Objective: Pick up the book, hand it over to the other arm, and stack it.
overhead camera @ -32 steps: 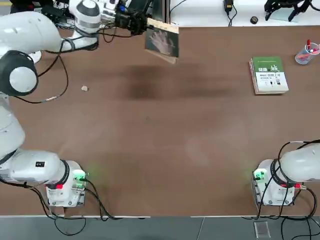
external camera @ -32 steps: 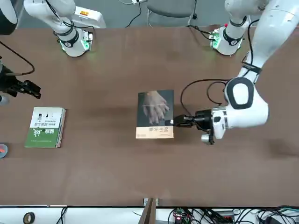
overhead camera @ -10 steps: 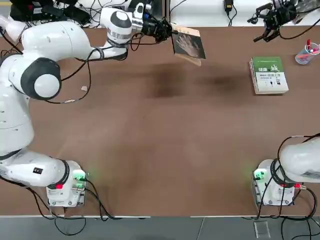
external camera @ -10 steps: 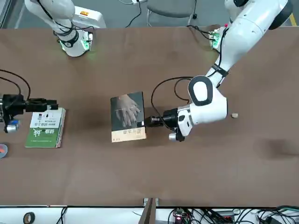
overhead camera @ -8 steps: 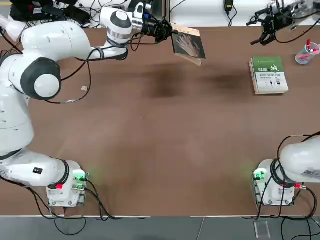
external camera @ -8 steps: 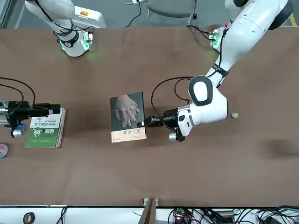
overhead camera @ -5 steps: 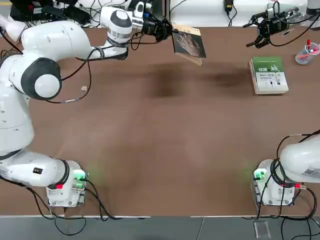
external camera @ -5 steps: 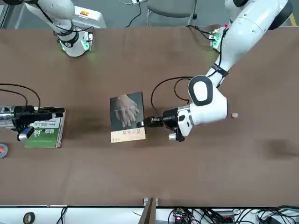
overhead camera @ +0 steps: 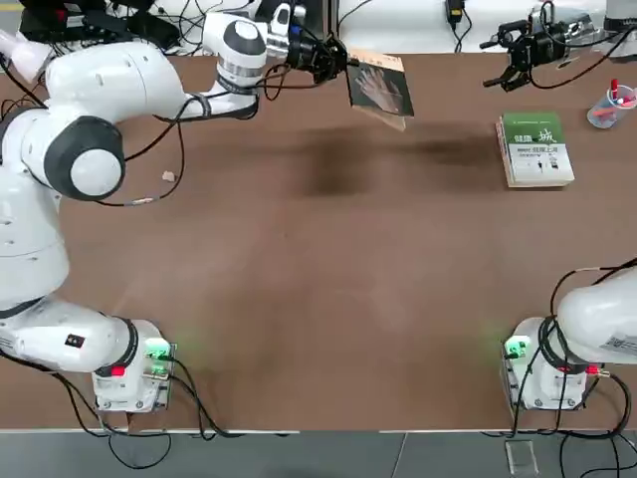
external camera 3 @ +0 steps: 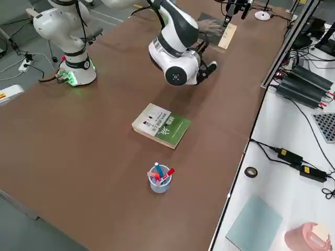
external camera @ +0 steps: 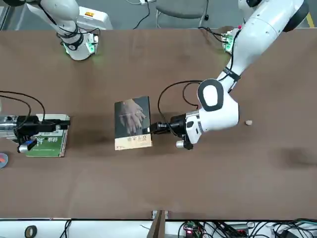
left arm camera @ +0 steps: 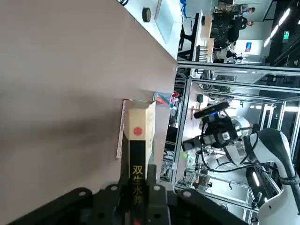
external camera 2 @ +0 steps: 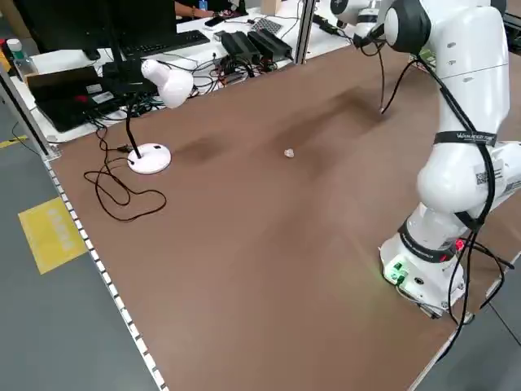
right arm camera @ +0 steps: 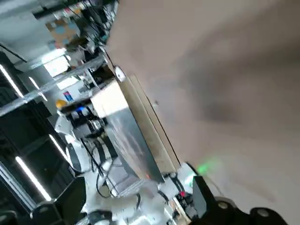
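The book [overhead camera: 381,88], thin with a dark cover, a pale hand image and a tan band, hangs above the far middle of the table [overhead camera: 328,259]. My left gripper [overhead camera: 336,58] is shut on its spine edge, and it reaches in from the left. In the front view the book [external camera: 132,121] hangs from the left gripper [external camera: 156,128] with its cover showing. My right gripper [overhead camera: 488,64] is open, level with the book and a short way to its right, apart from it. The left wrist view shows the book's spine [left arm camera: 137,159] clamped between the fingers.
A thicker green-and-white book [overhead camera: 535,149] lies flat at the far right, below the right gripper [external camera: 60,124]. A cup of pens [overhead camera: 609,105] stands by the right edge. A small crumb [overhead camera: 168,176] lies at the left. A white desk lamp [external camera 2: 163,81] stands on the table at the far left.
My right gripper has moved left along the far edge toward the held book, still open. The left gripper has shifted the book slightly to the right.
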`<state>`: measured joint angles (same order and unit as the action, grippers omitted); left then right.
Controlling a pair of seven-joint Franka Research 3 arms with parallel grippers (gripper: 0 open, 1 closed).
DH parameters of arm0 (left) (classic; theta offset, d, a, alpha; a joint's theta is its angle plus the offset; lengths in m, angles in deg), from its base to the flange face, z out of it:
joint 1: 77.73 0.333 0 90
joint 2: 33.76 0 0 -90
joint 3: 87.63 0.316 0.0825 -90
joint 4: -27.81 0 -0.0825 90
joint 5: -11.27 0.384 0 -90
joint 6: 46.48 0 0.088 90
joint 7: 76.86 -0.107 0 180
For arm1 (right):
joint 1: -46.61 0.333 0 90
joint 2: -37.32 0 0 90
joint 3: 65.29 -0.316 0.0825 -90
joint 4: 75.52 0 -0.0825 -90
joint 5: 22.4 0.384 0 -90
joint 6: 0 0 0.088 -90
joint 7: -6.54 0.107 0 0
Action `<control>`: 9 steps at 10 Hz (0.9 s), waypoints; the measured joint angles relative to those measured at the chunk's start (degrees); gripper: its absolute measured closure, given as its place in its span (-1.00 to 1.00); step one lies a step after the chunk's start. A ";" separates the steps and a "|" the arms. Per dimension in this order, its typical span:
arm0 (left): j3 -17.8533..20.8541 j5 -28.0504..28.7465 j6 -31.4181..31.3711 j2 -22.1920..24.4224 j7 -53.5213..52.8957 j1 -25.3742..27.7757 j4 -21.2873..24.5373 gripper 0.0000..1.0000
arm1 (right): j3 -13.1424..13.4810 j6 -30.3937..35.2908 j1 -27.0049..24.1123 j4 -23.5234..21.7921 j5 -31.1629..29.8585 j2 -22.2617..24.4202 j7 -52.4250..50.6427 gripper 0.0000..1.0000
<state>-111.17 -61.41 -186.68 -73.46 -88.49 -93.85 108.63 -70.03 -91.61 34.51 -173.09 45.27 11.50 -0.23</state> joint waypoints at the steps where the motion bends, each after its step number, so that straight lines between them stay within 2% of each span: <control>1: 0.00 0.00 0.00 -0.13 0.00 -0.10 -0.09 0.98 | -0.09 -2.03 0.51 -1.21 1.93 -0.01 -1.86 -1.00; 5: 0.01 0.00 0.00 -0.50 0.00 -0.21 -0.57 0.98 | -0.15 -4.17 2.76 -2.72 6.51 0.04 -3.87 -1.00; 9: 0.02 0.00 0.00 -0.59 0.00 -0.21 -0.71 0.98 | -0.15 -3.90 3.34 -2.73 6.94 0.14 -4.18 -1.00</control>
<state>-111.16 -61.41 -186.68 -74.05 -88.49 -94.06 107.92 -70.18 -95.52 37.85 -175.82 52.21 11.63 -4.41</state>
